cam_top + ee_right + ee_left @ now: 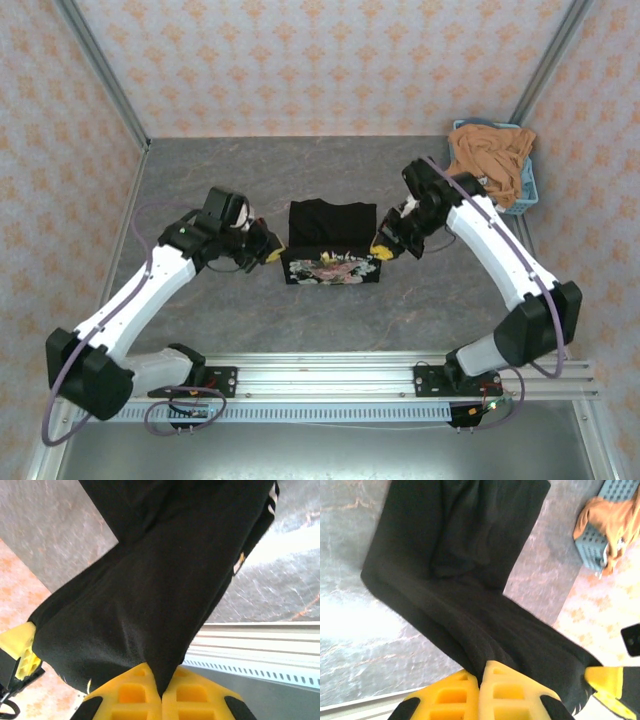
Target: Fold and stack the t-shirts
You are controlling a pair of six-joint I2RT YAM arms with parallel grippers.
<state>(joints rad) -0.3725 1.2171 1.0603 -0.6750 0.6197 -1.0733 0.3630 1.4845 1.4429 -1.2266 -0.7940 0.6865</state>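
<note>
The black t-shirt lies partly folded at the table's middle, its flower print turned up along the near edge. My left gripper is shut on the shirt's left side at the fold, and the cloth runs up from between its yellow fingers. At the right end of the fold my right gripper is also shut, pinching black cloth between its fingers. The orange-tan t-shirt is heaped in the basket at the far right and also appears in the left wrist view.
A light blue plastic basket stands in the far right corner against the patterned wall. Grey table surface lies open behind and to the left of the black shirt. The metal rail with the arm bases runs along the near edge.
</note>
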